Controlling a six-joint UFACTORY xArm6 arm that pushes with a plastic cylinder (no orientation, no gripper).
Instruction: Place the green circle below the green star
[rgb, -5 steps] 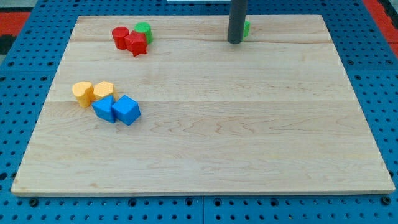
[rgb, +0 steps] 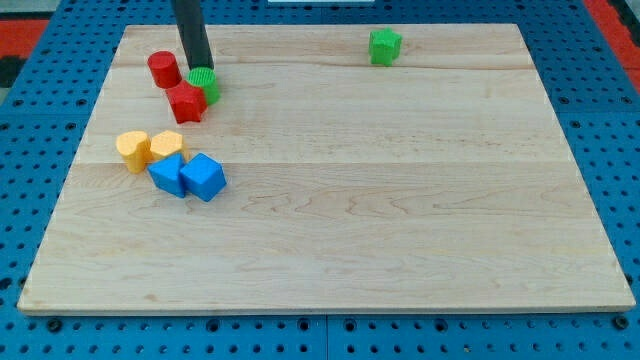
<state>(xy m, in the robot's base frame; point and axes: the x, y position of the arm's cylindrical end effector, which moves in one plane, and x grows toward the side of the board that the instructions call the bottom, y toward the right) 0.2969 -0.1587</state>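
The green circle (rgb: 205, 85) lies near the view's top left, touching a red star-like block (rgb: 186, 102) on its lower left. My tip (rgb: 199, 66) stands right at the green circle's upper edge, touching or nearly touching it. The green star (rgb: 384, 46) lies far to the right, near the view's top edge, right of centre. The rod rises from the tip out of the view's top.
A red cylinder (rgb: 163, 69) stands left of my tip. Two orange blocks (rgb: 149, 147) and two blue blocks (rgb: 188, 176) sit in a cluster at the view's left. The wooden board (rgb: 400, 200) rests on a blue pegboard.
My tip has moved from beside the green star to the left, to the green circle. The green circle and both red blocks have shifted down and left. The green star now shows fully.
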